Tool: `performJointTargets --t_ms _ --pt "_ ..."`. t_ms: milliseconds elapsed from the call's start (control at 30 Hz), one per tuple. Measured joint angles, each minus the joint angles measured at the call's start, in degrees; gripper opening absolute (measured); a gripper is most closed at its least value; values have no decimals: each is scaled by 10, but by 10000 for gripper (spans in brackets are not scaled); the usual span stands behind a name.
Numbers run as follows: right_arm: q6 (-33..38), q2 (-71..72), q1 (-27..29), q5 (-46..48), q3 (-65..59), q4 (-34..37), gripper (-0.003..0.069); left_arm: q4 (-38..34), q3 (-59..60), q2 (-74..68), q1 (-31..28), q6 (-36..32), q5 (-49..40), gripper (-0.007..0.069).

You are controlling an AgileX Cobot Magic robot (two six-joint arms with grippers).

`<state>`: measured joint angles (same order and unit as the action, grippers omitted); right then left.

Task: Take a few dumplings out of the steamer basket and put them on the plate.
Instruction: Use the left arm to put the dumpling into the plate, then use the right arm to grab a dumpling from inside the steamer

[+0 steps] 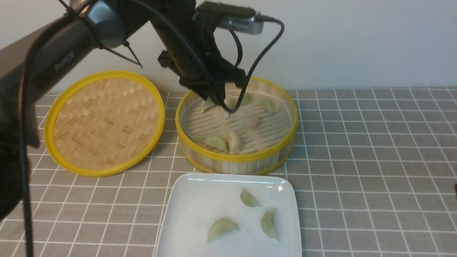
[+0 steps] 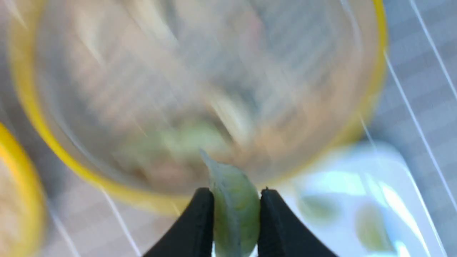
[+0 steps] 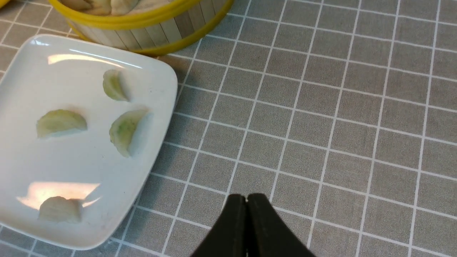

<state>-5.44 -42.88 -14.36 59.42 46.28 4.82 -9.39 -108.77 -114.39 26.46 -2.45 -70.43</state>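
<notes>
Grip under review: the left gripper (image 2: 236,194) is pinching 1 pale green dumpling (image 2: 234,217) across its plump belly, above the near half of the steamer basket (image 1: 235,157). The left wrist view is blurring, so I cannot tell how far it is hanging clear of the slats. Several more dumplings (image 1: 215,142) are lying inside the basket. The plate (image 1: 192,207) is sitting just in front of the basket, carrying 4 dumplings (image 3: 60,123). The right gripper (image 3: 247,200) is hanging closed and empty over the tablecloth (image 3: 339,125), to the front right of the basket. Judging by looks, these pieces are handling as light, soft and possibly slick. A gentle squeeze across the thick middle is looking safer than one on the thin pleated edge, which could tear or slip.
</notes>
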Motion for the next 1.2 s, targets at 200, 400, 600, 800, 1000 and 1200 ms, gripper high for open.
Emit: performJointTargets --t_ms 200,400,600,800,1000,1200 --pt "0 0 0 -7 0 0 -14 -31 191 14 41 -11 0 135" --pt "11 0 0 -38 0 -2 -14 -9 227 -31 60 -13 6 135" --pt "19 -2 0 -66 0 0 -14 29 227 -38 60 -11 31 287" --pt "54 -66 0 -78 52 38 -14 51 227 -39 60 -11 19 447" --pt "108 -229 0 -18 205 153 -14 57 247 -23 59 -11 18 165" --pt "114 -411 -7 66 345 166 -13 60 330 90 29 -7 18 0"
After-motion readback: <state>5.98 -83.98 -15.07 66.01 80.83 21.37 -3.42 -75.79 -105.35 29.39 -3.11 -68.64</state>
